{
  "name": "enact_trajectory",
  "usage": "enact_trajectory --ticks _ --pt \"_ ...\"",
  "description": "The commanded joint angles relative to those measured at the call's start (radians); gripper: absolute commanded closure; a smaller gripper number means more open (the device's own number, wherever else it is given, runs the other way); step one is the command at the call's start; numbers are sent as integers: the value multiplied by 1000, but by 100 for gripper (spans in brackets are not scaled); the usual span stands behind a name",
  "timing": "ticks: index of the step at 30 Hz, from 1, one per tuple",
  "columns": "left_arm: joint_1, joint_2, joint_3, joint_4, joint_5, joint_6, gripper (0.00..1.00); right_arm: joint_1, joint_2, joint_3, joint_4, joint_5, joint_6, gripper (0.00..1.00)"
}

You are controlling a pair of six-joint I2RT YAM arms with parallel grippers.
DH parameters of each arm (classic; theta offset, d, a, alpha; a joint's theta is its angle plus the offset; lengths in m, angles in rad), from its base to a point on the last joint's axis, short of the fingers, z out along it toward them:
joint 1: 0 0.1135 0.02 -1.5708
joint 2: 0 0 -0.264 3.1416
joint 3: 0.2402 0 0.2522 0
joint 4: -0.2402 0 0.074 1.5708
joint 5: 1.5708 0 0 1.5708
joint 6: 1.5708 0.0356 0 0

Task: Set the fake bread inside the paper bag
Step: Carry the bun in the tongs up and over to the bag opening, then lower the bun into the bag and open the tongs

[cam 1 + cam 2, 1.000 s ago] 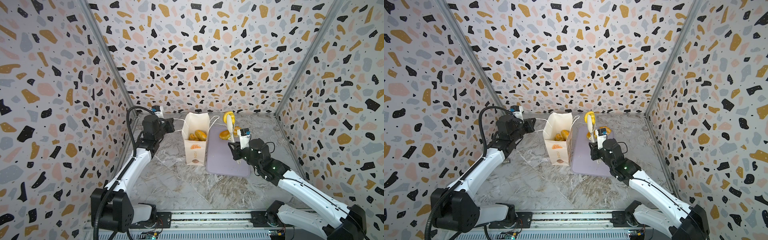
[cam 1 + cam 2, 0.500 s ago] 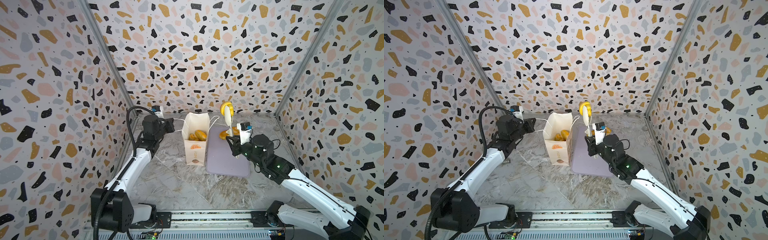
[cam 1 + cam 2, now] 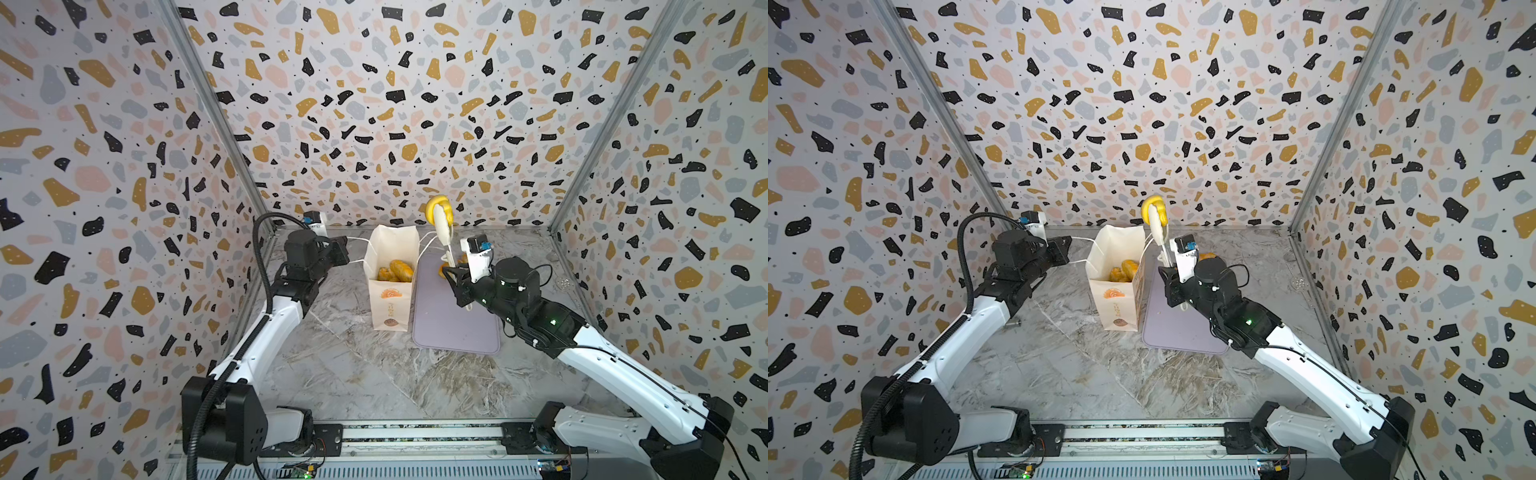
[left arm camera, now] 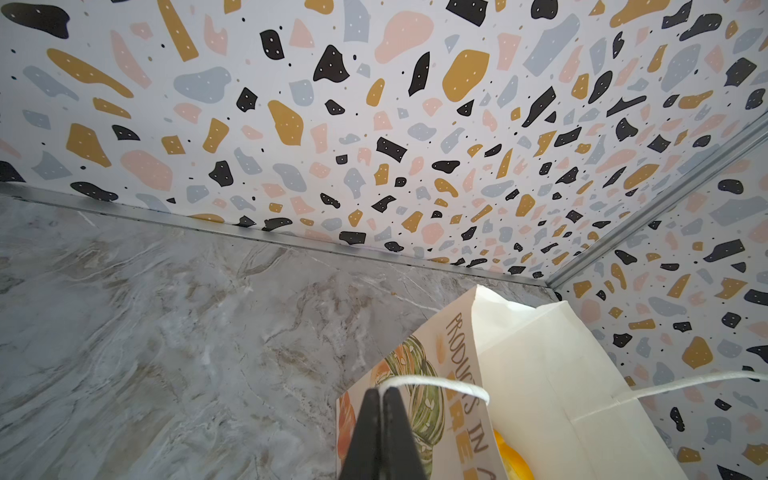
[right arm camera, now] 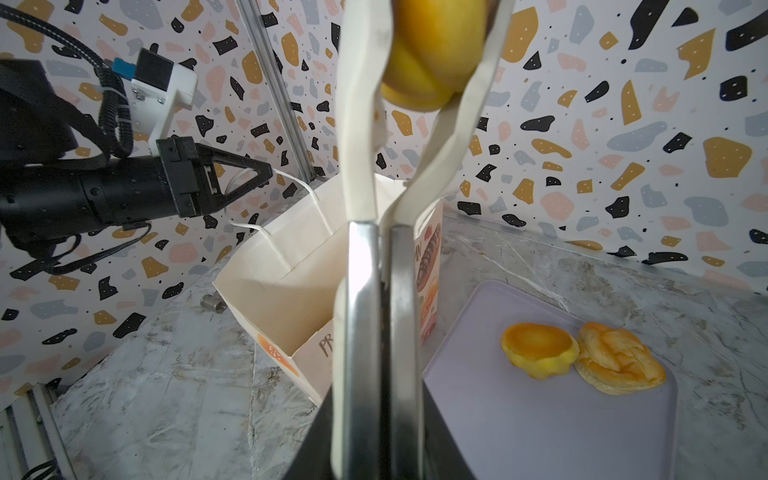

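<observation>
Right tool (image 3: 454, 276), clamped shut on the tongs (image 3: 444, 237), has raised the roll (image 3: 436, 206) off the lilac tray (image 3: 453, 328), high near the paper bag (image 3: 390, 299) mouth. Left tool (image 4: 381, 415) is pinched shut on the string handle (image 4: 436, 384), probably steadying the bag open. Bun (image 5: 539, 349) and pastry (image 5: 619, 363) wait on the tray.

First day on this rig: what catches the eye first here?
A yellow bun is held high in cream tongs by the right hand, near the open paper bag. The left hand pinches the bag's string handle. Two breads lie on the lilac tray.
</observation>
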Motion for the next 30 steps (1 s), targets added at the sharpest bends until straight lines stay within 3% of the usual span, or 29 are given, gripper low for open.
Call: enact_trajectory --ticks 1,15,30 --pt "-2 -18 17 15 11 15 100 17 5 82 -25 4 -36 81" --pt "-3 -22 16 15 10 16 100 113 107 225 -147 65 -83 81" --pt "-3 -24 16 15 9 16 100 147 190 299 -235 81 -102 79"
